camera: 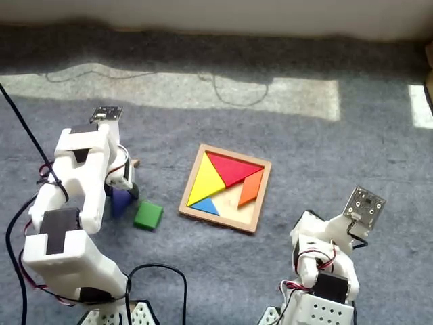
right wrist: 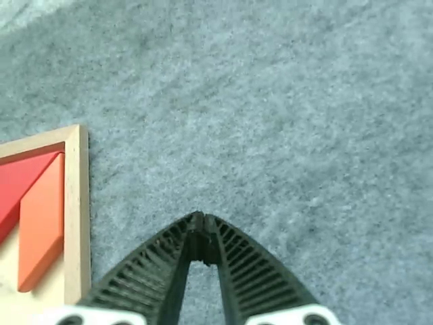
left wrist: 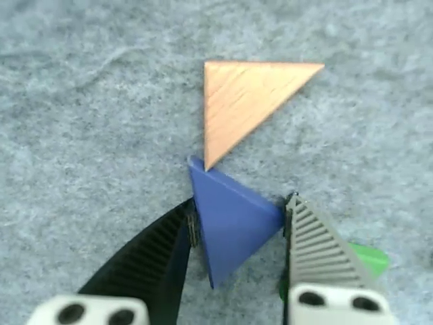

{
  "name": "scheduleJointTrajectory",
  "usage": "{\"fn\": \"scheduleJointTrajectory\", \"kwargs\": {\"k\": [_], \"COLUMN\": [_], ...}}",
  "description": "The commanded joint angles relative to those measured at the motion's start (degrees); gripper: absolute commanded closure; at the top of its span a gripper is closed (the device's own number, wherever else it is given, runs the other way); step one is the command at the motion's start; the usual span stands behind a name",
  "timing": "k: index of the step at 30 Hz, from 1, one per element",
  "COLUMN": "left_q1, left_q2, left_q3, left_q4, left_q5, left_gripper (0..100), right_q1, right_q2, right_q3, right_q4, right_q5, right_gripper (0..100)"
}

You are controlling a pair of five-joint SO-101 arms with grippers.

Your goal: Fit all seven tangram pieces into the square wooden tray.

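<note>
From the high view, I have the left arm [camera: 74,196] out over the grey carpet [camera: 304,149], its front end down on the dark blue triangle [camera: 120,202]. The green square [camera: 148,215] lies just beside that end, on the side toward the square wooden tray [camera: 216,222]. The tray sits well apart from this arm, between the two arms. Inside it I see a yellow triangle [camera: 205,181], a red triangle [camera: 232,168], an orange parallelogram [camera: 251,187] and a small light blue triangle [camera: 206,206], with bare wood left in the corner nearest the right arm [camera: 325,264].

In the left wrist view, the left gripper [left wrist: 240,210] is part open around the dark blue triangle [left wrist: 233,220], one finger on each side of it. Just past the fingertips lies a wood-coloured triangle [left wrist: 240,101]; its nearest corner meets the blue piece's far corner. The green square [left wrist: 369,258] peeks out from behind the pale finger [left wrist: 314,244].

In the right wrist view, the right gripper [right wrist: 203,220] has its tips pressed together with nothing between them, over bare carpet [right wrist: 304,101]. The tray's rim [right wrist: 76,203] lies off to one side of the fingers, near but not touching, with the red triangle [right wrist: 20,183] and the orange parallelogram [right wrist: 40,223] inside it.
</note>
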Motion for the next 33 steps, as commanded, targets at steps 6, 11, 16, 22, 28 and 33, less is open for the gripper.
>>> {"fn": "scheduleJointTrajectory", "kwargs": {"k": [6,11,16,22,28,33], "left_q1": [1.3,3.1,7.2,8.3,3.0,-2.5], "left_q2": [-0.9,-7.3,-18.1,-25.5,-26.7,-26.2], "left_q3": [1.3,2.9,8.7,12.4,12.4,12.4], "left_q4": [0.5,1.0,1.0,1.0,2.5,2.1], "left_q5": [-0.6,-0.6,-4.3,-8.9,-22.9,-38.0], "left_gripper": [84,84,84,83,74,69], "right_q1": [0.5,0.5,0.5,0.5,0.5,0.5], "right_q2": [-0.9,-0.9,-0.9,-0.9,-0.9,-0.9], "right_q3": [6.1,6.1,6.1,6.1,6.1,6.1], "right_q4": [-1.7,-1.7,-1.7,-1.7,-1.7,-1.7], "right_q5": [0.7,0.7,0.7,0.7,0.7,0.7], "right_gripper": [99.3,99.3,99.3,99.3,99.3,99.3]}}
